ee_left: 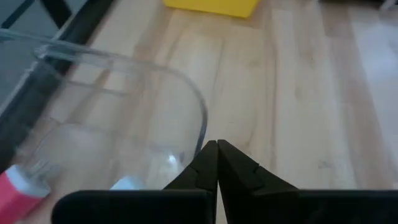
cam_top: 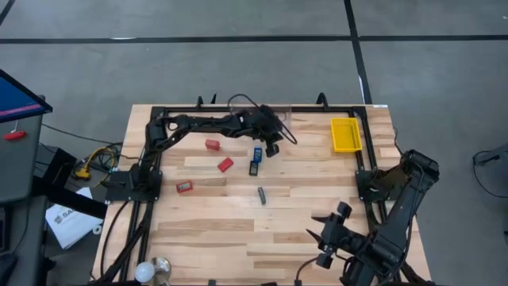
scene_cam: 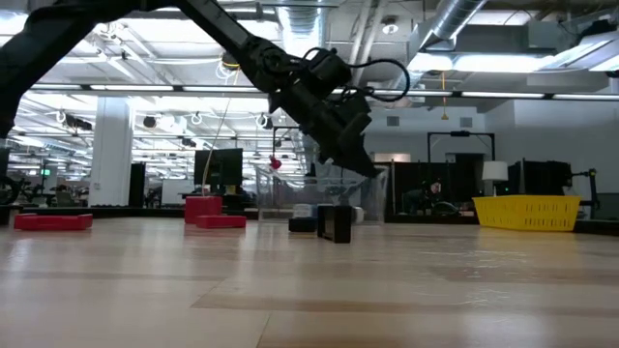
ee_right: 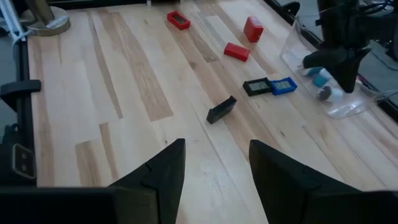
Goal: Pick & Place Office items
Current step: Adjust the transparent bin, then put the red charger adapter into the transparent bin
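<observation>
- High view gives us the clear plastic tub (cam_top: 279, 121) at the far side of the table, with the yellow tray (cam_top: 345, 134) well apart from it, toward the right edge.
- We see nothing inside the yellow tray from above.
- Left wrist view shows us the tub's curved clear wall (ee_left: 193, 106), and through it a red-and-white piece (ee_left: 22, 190) and a pale blue piece (ee_left: 127, 184).
- Right wrist view shows small blue and white pieces (ee_right: 320, 78) behind the tub wall; we cannot tell how many there are.
- We find the left gripper (cam_top: 272, 145) hanging above the near rim of the tub, its two fingers (ee_left: 217, 165) pressed together with nothing between them.
- We find the right gripper (ee_right: 214, 165) near the front right corner of the table, its fingers spread apart and holding nothing.
- Loose on the wood we count three red blocks (cam_top: 212, 144) (cam_top: 226, 164) (cam_top: 184, 187), lying left of the tub.
- We see a blue rectangle (cam_top: 258, 153) and a black-framed one (cam_top: 254, 168) just beside each other, lined up near-to-far.
- A short dark stick (cam_top: 261, 195) lies nearer the front, its long axis running roughly near-to-far, slightly slanted.
</observation>
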`<state>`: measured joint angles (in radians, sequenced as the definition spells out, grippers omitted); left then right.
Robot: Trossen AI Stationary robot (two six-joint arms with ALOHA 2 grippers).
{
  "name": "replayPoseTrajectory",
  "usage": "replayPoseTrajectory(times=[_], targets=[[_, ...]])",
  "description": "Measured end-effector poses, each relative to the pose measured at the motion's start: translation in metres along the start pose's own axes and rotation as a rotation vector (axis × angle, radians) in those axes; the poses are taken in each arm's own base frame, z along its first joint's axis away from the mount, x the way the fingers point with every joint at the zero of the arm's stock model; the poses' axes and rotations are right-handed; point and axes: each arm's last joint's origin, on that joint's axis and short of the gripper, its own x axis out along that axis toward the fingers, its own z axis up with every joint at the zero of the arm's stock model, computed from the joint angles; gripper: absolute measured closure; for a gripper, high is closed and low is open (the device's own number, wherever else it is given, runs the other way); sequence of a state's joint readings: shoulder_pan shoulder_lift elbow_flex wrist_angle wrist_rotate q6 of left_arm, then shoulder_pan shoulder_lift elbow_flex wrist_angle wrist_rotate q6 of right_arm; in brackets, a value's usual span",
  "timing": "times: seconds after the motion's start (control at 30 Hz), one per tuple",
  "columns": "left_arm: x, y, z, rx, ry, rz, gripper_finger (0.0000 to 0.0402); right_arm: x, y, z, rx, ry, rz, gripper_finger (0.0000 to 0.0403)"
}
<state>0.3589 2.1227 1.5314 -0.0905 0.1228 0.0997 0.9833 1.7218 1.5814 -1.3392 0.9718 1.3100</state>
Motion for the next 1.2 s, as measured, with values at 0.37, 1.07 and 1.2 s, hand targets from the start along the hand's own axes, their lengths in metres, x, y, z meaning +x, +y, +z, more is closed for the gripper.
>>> replayPoseTrajectory(times=[0.37, 1.07, 1.2], targets=[[-0.014, -0.013, -0.004, -0.003, 0.122, -0.133, 0.0401, -0.003, 0.0, -0.002, 0.02, -0.004, 0.002, 0.0232], [-0.109, 0.03, -0.082, -0.107, 0.396, 0.153, 0.0401, -0.012, 0.004, -0.006, 0.073, -0.073, 0.031, 0.0232], [-0.132, 0.024, -0.09, -0.104, 0.478, 0.117, 0.0401, -0.01, 0.003, -0.005, 0.078, -0.056, 0.026, 0.0232]])
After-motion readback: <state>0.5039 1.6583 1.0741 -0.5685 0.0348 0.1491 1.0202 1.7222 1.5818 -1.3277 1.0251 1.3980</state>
